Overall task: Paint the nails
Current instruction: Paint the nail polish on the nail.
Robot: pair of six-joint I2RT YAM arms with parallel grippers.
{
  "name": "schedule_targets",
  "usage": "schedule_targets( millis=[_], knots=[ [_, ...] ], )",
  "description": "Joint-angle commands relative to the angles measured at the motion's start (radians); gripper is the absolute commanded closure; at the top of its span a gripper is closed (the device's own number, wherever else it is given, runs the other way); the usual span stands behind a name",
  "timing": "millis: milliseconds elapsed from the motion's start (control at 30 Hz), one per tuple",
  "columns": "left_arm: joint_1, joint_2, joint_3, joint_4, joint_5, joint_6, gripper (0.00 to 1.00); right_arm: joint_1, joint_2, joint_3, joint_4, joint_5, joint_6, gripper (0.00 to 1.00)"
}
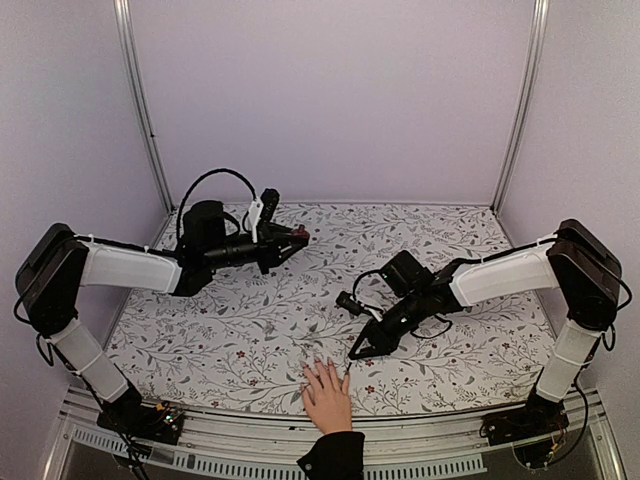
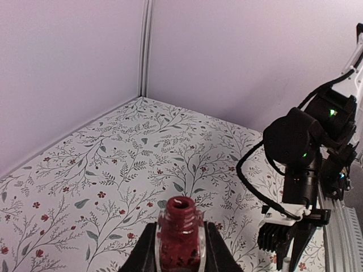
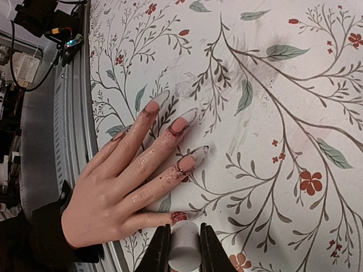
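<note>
A light-skinned hand [image 1: 327, 396] with a black cuff lies flat at the table's near edge, fingers spread. In the right wrist view its nails are long, clear and pointed, such as the ring finger's nail [image 3: 196, 152] and the middle finger's nail [image 3: 188, 116]. Dark red smears mark the skin at the nail bases, and the little finger's nail [image 3: 181, 216] is blotched red. My right gripper [image 3: 184, 241] is shut on a white cap [image 3: 185, 249] just beside that little fingertip; any brush is hidden. My left gripper [image 2: 180, 241] is shut on an open dark-red bottle [image 2: 180, 238], held upright at the back left [image 1: 297, 236].
The floral tablecloth [image 1: 420, 235] covers the table. A metal rail [image 3: 68, 141] with cables runs along the near edge behind the hand. Lilac walls with metal posts [image 1: 140, 110] close in the back and sides. The right arm [image 2: 306, 164] shows in the left wrist view.
</note>
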Motion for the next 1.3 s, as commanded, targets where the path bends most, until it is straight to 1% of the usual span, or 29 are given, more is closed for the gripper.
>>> schedule_targets(
  millis=[0,167,567,1267],
  knots=[
    [0.014,0.014,0.008,0.033,0.012,-0.004,1.0,0.004,0.016,0.022,0.001,-0.007,-0.005,1.0],
    [0.015,0.017,0.008,0.033,0.013,-0.006,1.0,0.004,0.014,0.013,-0.003,-0.029,-0.01,1.0],
    [0.016,0.016,0.007,0.033,0.013,-0.007,1.0,0.004,0.026,0.022,-0.002,-0.021,-0.006,1.0],
    [0.016,0.018,0.005,0.031,0.012,-0.01,1.0,-0.008,0.008,0.026,0.0,0.035,0.008,1.0]
  ],
)
